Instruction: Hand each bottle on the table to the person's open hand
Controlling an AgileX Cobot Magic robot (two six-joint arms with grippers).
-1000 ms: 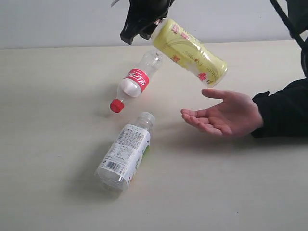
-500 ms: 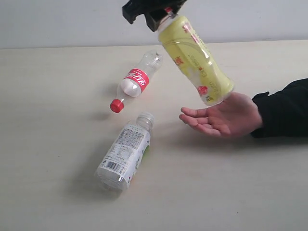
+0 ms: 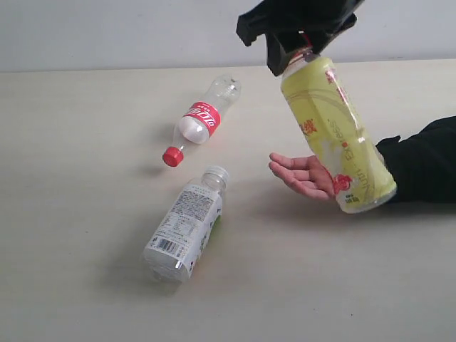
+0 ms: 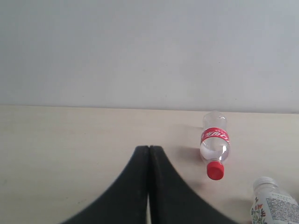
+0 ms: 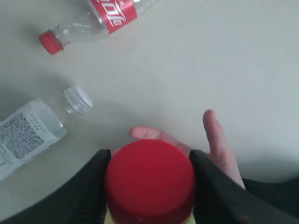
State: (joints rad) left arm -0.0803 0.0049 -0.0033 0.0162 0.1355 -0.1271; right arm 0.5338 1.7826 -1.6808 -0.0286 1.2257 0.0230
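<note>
My right fingers point(image 5: 88, 186) are clamped on the cap end of the yellow bottle point(image 3: 338, 135), with one matte black finger on each side of its smooth, round red cap point(image 5: 149, 182). The bottle hangs from them tilted, cap uppermost. Its glossy yellow plastic body is slightly waisted and printed with red marks, and the rounded base is the lowest part.

Just below these fingers the person's open hand point(image 3: 303, 174) lies palm up, digits gently curled. The bottle's base is over the palm, but I cannot tell whether it touches the skin. A black sleeve point(image 3: 427, 160) covers the wrist.

Farther out from the fingers, the white-labelled bottle point(image 3: 185, 228) lies on its side. It is clear plastic with a ribbed white cap, and its label carries fine black print and a barcode. Beyond that lies the red-labelled bottle point(image 3: 203, 120), also on its side, clear with a lobed base and a small red cap. Both rest apart on the worktop point(image 3: 85, 142), a flat, matte, pale beige surface with faint grain.

My left fingers point(image 4: 135, 186) are clenched with nothing between them, two black tapered blades meeting along a thin seam. Ahead of them the red-labelled bottle points its cap back toward them, and past it a plain grey wall point(image 4: 140, 46) rises.
</note>
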